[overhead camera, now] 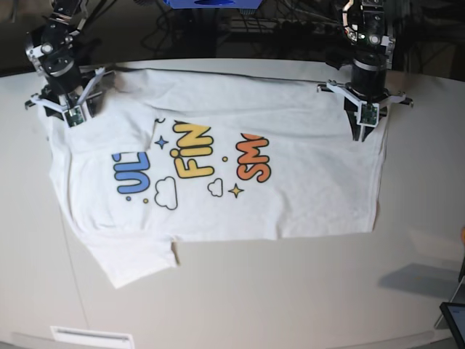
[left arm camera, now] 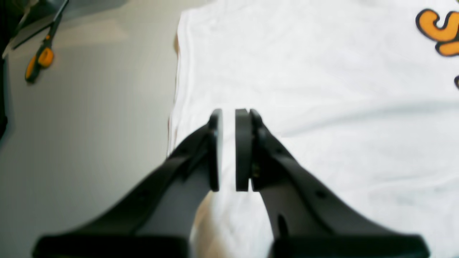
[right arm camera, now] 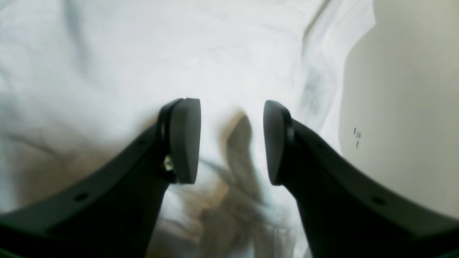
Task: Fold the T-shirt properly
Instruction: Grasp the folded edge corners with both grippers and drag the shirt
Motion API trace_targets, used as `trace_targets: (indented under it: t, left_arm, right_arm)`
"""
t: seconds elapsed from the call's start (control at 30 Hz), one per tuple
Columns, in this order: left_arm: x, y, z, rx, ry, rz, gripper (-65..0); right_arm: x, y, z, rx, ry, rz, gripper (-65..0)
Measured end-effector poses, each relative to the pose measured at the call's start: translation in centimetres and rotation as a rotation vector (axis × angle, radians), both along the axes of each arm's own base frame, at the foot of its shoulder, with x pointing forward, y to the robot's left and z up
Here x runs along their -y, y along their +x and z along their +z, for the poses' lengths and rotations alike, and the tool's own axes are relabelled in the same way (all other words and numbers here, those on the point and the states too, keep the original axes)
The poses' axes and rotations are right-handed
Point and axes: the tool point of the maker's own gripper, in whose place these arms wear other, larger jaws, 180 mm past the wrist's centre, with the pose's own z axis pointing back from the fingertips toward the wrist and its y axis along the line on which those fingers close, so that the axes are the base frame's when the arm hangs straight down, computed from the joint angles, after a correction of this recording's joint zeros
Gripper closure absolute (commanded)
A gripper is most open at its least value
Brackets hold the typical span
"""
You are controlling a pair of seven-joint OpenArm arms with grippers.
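The T-shirt (overhead camera: 290, 203) lies spread on the table, print side up, showing blue, yellow and orange letters with clouds and stars. One sleeve (overhead camera: 134, 258) sticks out at the near left. My right gripper (overhead camera: 73, 120) hovers at the shirt's far left corner; in the right wrist view this gripper (right arm camera: 231, 107) is open over a rumpled ridge of white cloth (right arm camera: 240, 143), with nothing between its fingers. My left gripper (overhead camera: 361, 137) is at the far right edge of the shirt. Seen from the left wrist, that gripper (left arm camera: 228, 114) has its pads nearly together on the shirt's cloth (left arm camera: 322, 89), holding it.
The pale table (overhead camera: 290, 291) extends in front of the shirt. An orange-handled tool (left arm camera: 39, 61) lies on it beyond the shirt's edge. A dark device (overhead camera: 454, 316) sits at the near right corner. Dark stands and cables fill the far side.
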Motion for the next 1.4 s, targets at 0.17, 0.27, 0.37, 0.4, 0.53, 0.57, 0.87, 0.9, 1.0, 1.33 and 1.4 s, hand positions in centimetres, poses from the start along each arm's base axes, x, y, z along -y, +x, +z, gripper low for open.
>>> trace_targets:
  t: [0.17,0.27,0.37,0.4,0.53,0.57,0.87,0.9,1.0,1.33,1.4]
  left_arm:
    - [-0.5,-0.4,-0.7,-0.049,0.008,0.018,-5.9]
    - [-0.9,-0.3,-1.1,-0.089,0.024,0.015,-5.9]
    - [-1.6,0.2,-0.5,-0.077,0.048,0.016,-5.9]
    - [-1.7,0.2,-0.5,-0.078,0.053,0.012,-5.9]
    - [-2.0,0.2,-0.4,-0.081,0.066,0.006,-6.0]
    - [-2.0,0.3,-0.3,-0.079,0.066,0.005,-6.0]
    - [-1.8,1.2,0.2,-0.057,0.067,-0.004,-6.0]
    - [-1.8,1.3,0.1,-0.060,0.066,-0.006,-6.0]
    - [-1.3,2.5,-0.2,-0.056,0.049,-0.041,-6.0]
    - [0.6,3.5,-5.3,-0.151,-0.029,-0.045,-11.4]
    - [0.6,3.3,-5.2,-0.149,-0.036,-0.031,-21.7]
  right_arm:
    - [0.0,0.0,-0.8,-0.004,0.026,-0.012,-27.1]
    - [1.6,0.2,-1.0,0.026,0.058,-0.083,-27.1]
    - [3.4,0.3,-1.3,0.041,0.060,-0.142,-27.1]
    - [3.8,0.3,-1.3,0.044,0.058,-0.153,-27.1]
    - [5.4,0.1,-1.2,0.037,0.027,-0.166,-27.1]
    - [5.5,0.1,-1.1,0.037,0.025,-0.170,-27.1]
    - [6.2,0.0,-1.0,0.039,0.018,-0.197,-27.1]
    - [6.6,0.1,-1.0,0.039,0.013,-0.210,-27.1]
    - [7.1,-0.1,-1.0,0.034,-0.004,-0.221,-27.1]
    - [6.9,-0.3,-1.1,0.031,-0.001,-0.221,-27.1]
    - [6.9,-0.6,-1.1,0.028,-0.004,-0.222,-27.1]
